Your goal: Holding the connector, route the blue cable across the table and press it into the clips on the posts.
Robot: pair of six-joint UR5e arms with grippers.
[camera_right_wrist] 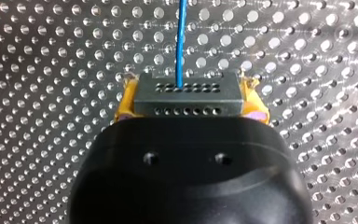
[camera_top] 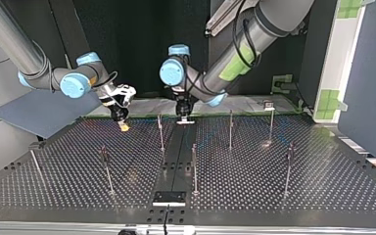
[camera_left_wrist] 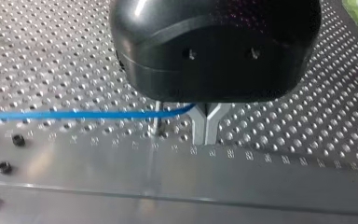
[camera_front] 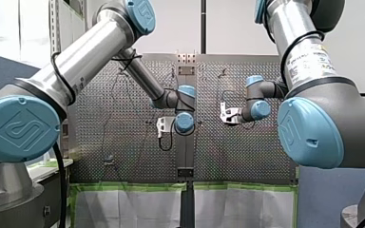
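Right gripper (camera_right_wrist: 189,93) clamping connector (camera_right_wrist: 189,106), blue cable (camera_right_wrist: 181,42) ahead

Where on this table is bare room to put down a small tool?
Top view: bare plate lies between the leftmost post and the near-left post, and from the near-right post to the edge of the table. It is crowded at the far middle: my right gripper with the connector, my left gripper and the blue cable sit among posts.

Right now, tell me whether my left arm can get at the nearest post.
Probably yes: the left end effector hangs just beside that post, with only the blue cable crossing between them.
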